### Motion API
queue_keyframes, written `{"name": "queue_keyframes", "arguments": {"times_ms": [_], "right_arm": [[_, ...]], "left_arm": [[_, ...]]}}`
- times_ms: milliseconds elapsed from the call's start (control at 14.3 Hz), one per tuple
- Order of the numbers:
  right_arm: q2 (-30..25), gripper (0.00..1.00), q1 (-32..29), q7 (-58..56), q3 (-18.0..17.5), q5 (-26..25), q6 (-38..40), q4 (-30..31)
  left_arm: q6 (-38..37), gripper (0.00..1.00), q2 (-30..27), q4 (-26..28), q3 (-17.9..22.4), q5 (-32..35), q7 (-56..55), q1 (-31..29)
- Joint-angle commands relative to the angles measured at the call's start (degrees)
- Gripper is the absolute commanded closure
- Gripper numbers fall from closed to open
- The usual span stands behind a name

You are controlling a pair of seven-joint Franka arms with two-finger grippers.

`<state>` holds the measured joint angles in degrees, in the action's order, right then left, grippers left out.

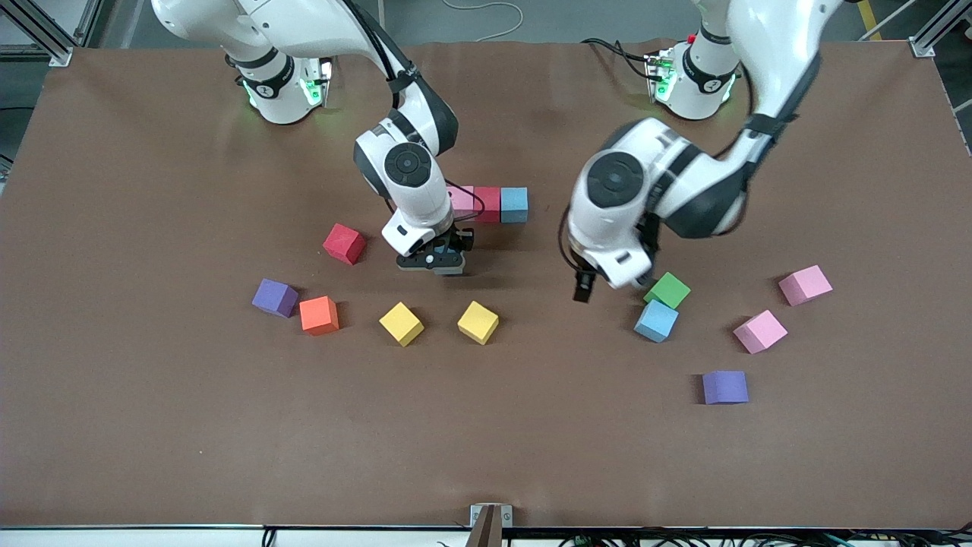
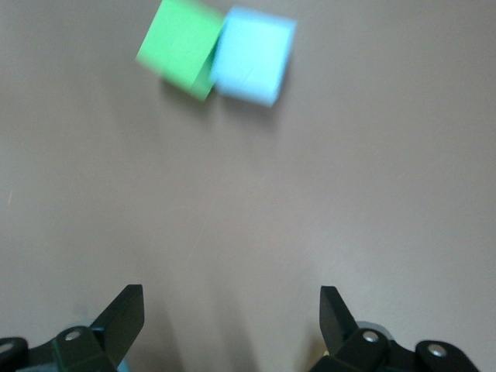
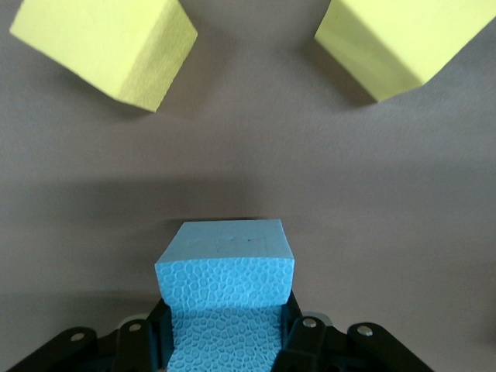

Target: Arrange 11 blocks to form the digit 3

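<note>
Pebbled light-blue foam cube [image 3: 225,291] is pinched flat-on in the right hand [image 1: 434,262]; judged light, soft and grippy, so squeeze opposite faces gently. The left hand [image 2: 231,325] hangs spread over bare tabletop [image 2: 248,201], near a green foam cube [image 2: 180,46].

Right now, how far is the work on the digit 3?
Done: one bar of three touching blocks, pink, red, light blue. In hand: the right gripper is shut on a light blue block, above the table near that bar. The left gripper is open beside the green block. Left: seven more placements; ten loose blocks lie around.
</note>
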<state>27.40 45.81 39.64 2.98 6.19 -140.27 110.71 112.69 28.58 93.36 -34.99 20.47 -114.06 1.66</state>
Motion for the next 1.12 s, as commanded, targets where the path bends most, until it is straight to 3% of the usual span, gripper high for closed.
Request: {"name": "queue_keyframes", "arguments": {"times_ms": [0,210,629,1048], "right_arm": [[-1.1,0.93,1.7,2.2,0.2,0.1,-1.1,2.5],[-1.1,0.93,2.9,2.5,0.2,0.1,-1.4,3.7],[-1.1,0.93,5.3,4.8,0.2,0.1,-4.6,6.4],[-1.0,0.93,6.1,5.3,0.2,0.1,-4.4,6.4]], "left_arm": [[-2.5,0.00,3.0,-5.8,3.8,4.0,11.0,1.9],[-2.6,0.00,4.3,-9.9,7.1,4.8,25.3,1.9],[-3.5,0.00,3.6,-10.1,10.3,4.9,52.1,1.8],[-7.7,0.00,3.8,-10.1,10.9,13.3,58.4,2.6]]}}
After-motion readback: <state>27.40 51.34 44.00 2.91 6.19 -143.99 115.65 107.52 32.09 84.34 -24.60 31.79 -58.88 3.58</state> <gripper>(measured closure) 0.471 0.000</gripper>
